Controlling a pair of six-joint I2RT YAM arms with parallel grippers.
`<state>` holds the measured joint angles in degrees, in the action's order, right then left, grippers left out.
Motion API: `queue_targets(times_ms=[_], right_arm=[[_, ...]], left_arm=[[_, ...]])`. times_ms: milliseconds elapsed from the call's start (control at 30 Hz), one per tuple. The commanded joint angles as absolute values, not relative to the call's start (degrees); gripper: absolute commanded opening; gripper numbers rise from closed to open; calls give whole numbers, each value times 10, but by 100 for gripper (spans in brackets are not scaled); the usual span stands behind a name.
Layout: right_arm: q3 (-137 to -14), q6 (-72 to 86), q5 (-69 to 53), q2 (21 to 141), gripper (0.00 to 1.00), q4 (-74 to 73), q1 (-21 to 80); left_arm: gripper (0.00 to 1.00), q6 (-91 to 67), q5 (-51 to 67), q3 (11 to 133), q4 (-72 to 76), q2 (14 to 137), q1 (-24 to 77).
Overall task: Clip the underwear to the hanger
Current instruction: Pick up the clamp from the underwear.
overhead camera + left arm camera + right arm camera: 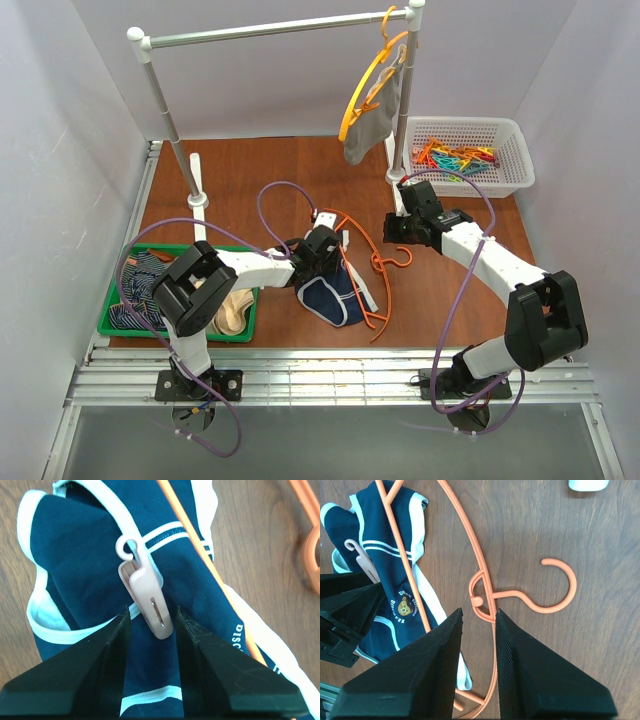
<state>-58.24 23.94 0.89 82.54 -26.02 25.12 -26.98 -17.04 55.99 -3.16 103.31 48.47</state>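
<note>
The navy underwear (330,297) lies on the wooden table, with the red-orange hanger (399,258) lying flat across and beside it. In the left wrist view a pink-beige clip (145,596) rests on the underwear (80,555) just left of the hanger's bar (200,550). My left gripper (152,621) is open, and the clip's lower end sits between its fingertips. My right gripper (477,614) is open just above the hanger's neck (483,596), with the hook (562,597) to its right. In the top view it (393,237) hovers by the hook.
A white basket (510,135) of coloured clips stands at the back right. A green tray (180,325) of other underwear is at the left. A rail (280,28) carries a yellow-orange hanger with grey underwear (372,125); its stand posts (195,185) rise from the table.
</note>
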Motion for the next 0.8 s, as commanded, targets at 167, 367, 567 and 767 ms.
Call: queue_targets(times_ms=[167, 367, 567, 767], right_arm=[[-577, 229, 4, 815, 22, -256, 249], [-575, 228, 4, 815, 22, -256, 249], [-574, 227, -18, 814, 22, -256, 249], [-572, 221, -20, 808, 22, -256, 250]], left_arm=[[28, -265, -182, 571, -10, 1030, 477], [23, -264, -177, 570, -8, 1038, 471], [18, -259, -163, 565, -4, 1046, 462], [13, -241, -144, 545, 21, 1011, 461]])
